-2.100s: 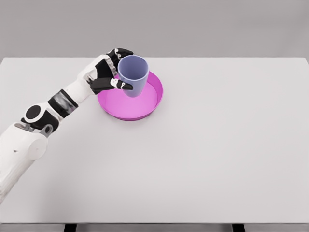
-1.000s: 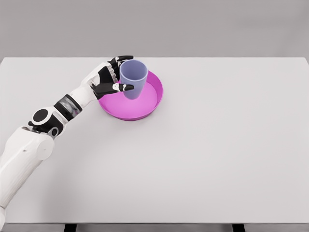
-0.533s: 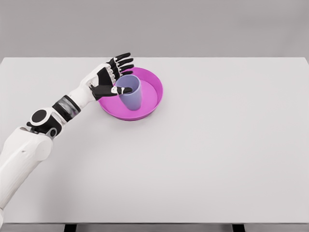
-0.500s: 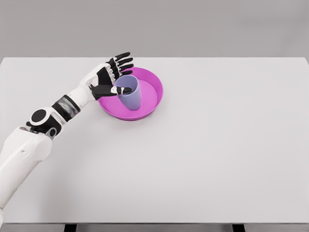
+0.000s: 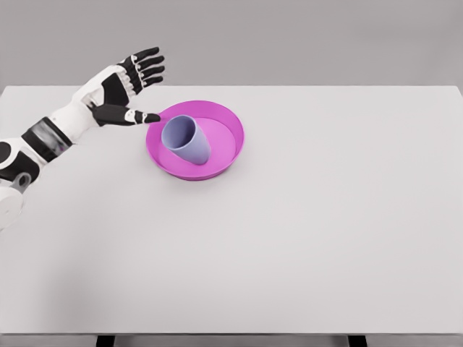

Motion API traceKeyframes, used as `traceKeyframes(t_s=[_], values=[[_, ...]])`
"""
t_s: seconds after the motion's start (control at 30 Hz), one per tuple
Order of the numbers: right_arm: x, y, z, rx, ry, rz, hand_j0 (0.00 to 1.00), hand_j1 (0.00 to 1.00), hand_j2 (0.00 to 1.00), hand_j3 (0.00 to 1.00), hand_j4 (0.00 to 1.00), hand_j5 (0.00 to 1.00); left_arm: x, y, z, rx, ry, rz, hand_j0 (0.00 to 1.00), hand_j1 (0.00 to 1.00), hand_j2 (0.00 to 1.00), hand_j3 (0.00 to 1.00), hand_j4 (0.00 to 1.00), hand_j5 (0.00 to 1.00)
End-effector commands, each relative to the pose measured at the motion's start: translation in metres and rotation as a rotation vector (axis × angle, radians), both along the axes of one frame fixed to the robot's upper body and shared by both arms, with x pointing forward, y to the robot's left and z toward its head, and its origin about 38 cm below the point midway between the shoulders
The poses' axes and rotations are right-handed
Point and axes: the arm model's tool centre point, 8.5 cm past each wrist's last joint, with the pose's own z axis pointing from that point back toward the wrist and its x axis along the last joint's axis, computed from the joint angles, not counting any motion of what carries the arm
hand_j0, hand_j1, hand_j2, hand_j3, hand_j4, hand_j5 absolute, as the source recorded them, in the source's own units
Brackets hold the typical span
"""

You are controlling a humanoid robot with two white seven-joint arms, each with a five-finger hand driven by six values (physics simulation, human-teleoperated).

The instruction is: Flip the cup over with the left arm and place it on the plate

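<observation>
A lavender cup stands mouth up inside the magenta plate, leaning a little toward the left. My left hand hovers up and to the left of the plate with its fingers spread and nothing in them. Its thumb points at the plate's left rim, apart from the cup. The left arm comes in from the left edge. No right arm shows in the head view.
The plate sits on a wide white table, left of its middle and toward the back. The table's far edge runs just behind the left hand.
The left hand let go of the cup, which dropped into the plate. Then the hand drew back to the upper left with its fingers spread.
</observation>
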Motion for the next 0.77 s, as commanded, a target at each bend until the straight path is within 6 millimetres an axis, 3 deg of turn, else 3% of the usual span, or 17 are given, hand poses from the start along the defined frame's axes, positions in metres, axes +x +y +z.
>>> traceKeyframes(t_s=[0.0, 0.1, 0.2, 0.23, 0.43, 0.73], values=[[0.0, 0.0, 0.0, 0.0, 0.001, 0.0, 1.0, 1.0, 1.0, 1.0, 1.0, 1.0, -0.014, 0.013, 0.026, 0.053, -0.066, -0.03, 1.0, 1.0, 1.0, 1.0, 1.0, 1.0], [0.0, 0.0, 0.0, 0.0, 0.001, 0.0, 1.0, 1.0, 1.0, 1.0, 1.0, 1.0, -0.05, 0.027, 0.044, 0.12, -0.151, -0.096, 1.0, 1.0, 1.0, 1.0, 1.0, 1.0], [0.0, 0.0, 0.0, 0.0, 0.001, 0.0, 1.0, 1.0, 1.0, 1.0, 1.0, 1.0, -0.088, 0.025, 0.04, 0.19, -0.178, -0.277, 1.0, 1.0, 1.0, 1.0, 1.0, 1.0], [0.0, 0.0, 0.0, 0.0, 0.001, 0.0, 1.0, 1.0, 1.0, 1.0, 1.0, 1.0, -0.093, 0.033, 0.046, 0.207, -0.214, -0.284, 1.0, 1.0, 1.0, 1.0, 1.0, 1.0], [0.0, 0.0, 0.0, 0.0, 0.001, 0.0, 1.0, 1.0, 1.0, 1.0, 1.0, 1.0, -0.103, 0.065, 0.041, 0.289, -0.178, -0.247, 1.0, 1.0, 1.0, 1.0, 1.0, 1.0], [0.0, 0.0, 0.0, 0.0, 0.001, 0.0, 1.0, 1.0, 1.0, 1.0, 1.0, 1.0, -0.102, 0.069, 0.034, 0.287, -0.163, -0.232, 1.0, 1.0, 1.0, 1.0, 1.0, 1.0]])
